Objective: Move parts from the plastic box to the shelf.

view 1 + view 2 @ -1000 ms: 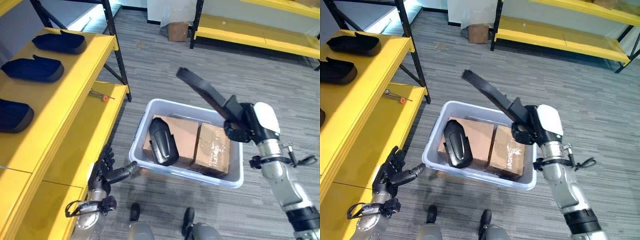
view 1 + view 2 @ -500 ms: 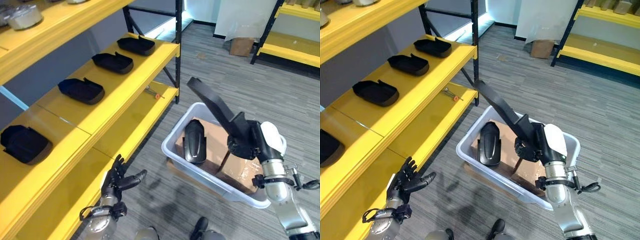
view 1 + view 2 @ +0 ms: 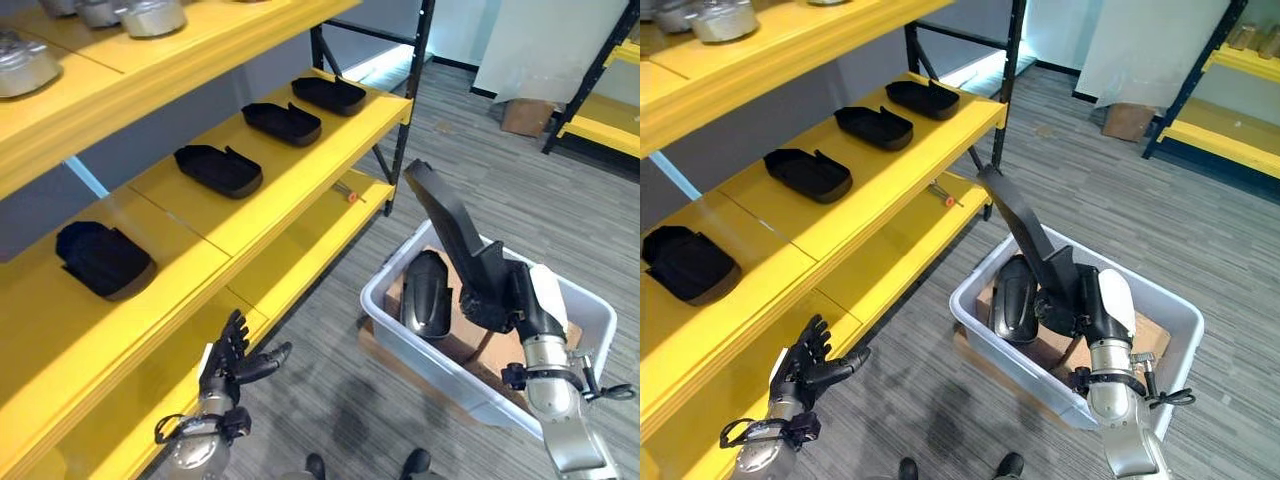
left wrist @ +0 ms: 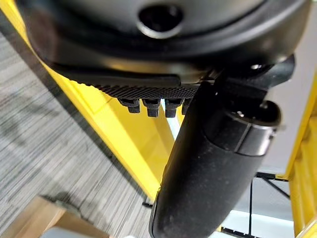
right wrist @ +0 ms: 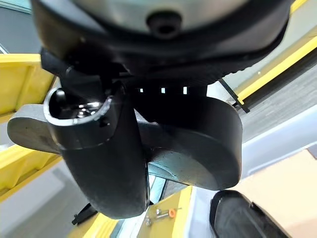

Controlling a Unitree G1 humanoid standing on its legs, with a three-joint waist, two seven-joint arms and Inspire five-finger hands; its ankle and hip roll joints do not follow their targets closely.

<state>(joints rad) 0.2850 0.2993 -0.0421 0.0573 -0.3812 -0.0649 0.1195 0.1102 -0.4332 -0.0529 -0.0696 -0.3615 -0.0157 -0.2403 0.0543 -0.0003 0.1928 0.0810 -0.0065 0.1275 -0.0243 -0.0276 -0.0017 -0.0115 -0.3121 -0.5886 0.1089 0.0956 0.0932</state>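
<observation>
The right hand [image 3: 497, 298] is curled tight around one end of a long black part [image 3: 447, 219], holding it up above the plastic box [image 3: 455, 375]. The part's long side slants up and toward the yellow shelf [image 3: 240, 215] on the robot's left, though this hand is the farther one from it. The left hand [image 3: 232, 356] hangs low by the shelf with straight fingers, holding nothing. Another black part [image 3: 426, 293] lies in the box on cardboard boxes [image 3: 470, 345].

Left hand [image 4: 208, 163] with straight fingers before a yellow shelf edge [image 4: 124, 144], grey floor [image 4: 34, 124] beyond.
</observation>
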